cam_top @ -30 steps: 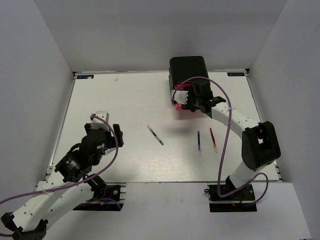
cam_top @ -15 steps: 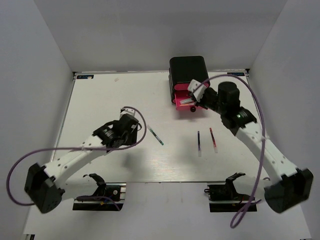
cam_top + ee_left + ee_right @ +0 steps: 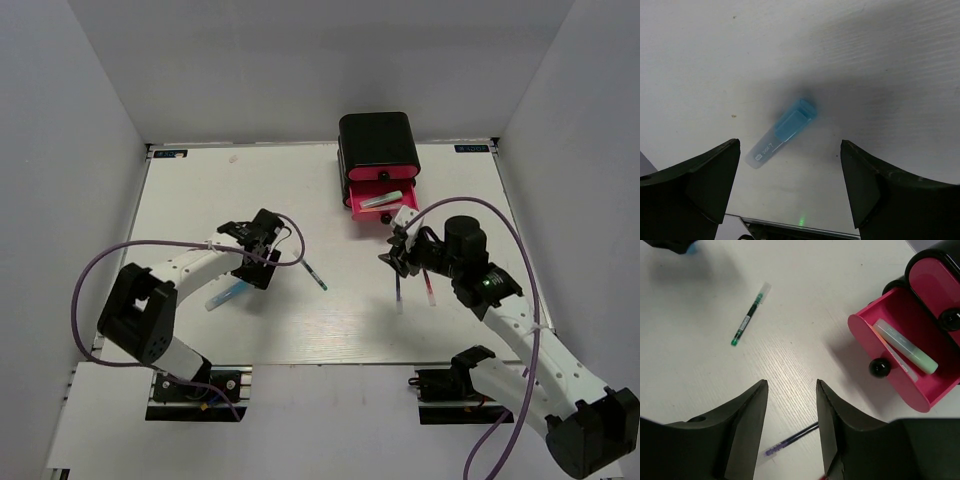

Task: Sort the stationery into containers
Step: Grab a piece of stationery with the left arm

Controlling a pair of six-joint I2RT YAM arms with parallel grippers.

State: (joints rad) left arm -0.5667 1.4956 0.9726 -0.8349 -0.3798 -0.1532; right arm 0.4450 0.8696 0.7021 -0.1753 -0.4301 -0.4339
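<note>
Seen from above, a white table (image 3: 220,190) sits inside plain white walls, with a glossy black cabinet (image 3: 378,138) at the far edge, right of centre. Its lowest pink drawer (image 3: 352,205) is pulled out toward the near side, and some stationery already lies in it. The left gripper (image 3: 258,250) hangs over the left half of the table. A light blue marker (image 3: 225,293) lies on the table just near and left of it, partly under the arm. A green pen (image 3: 312,270) lies between the two arms. The right gripper (image 3: 397,255) hovers just beyond a blue pen (image 3: 398,290) and a red pen (image 3: 429,290). Both pens run near to far, and this arm is plainly the nearer one to them.

In the left wrist view the fingers (image 3: 705,180) stand wide apart and hold nothing. The light blue marker (image 3: 782,132) lies flat on the table between them, and its long axis is slanted across the gap rather than square to it.

In the right wrist view the fingers (image 3: 747,425) are partly apart and empty. The blue pen (image 3: 790,440) lies slanted on the table below the gap. The green pen (image 3: 747,315) lies well off to the far left. The open drawer (image 3: 900,390) is to the right, with a green marker (image 3: 912,352) inside and its black knob (image 3: 879,368) facing the gripper.
</note>
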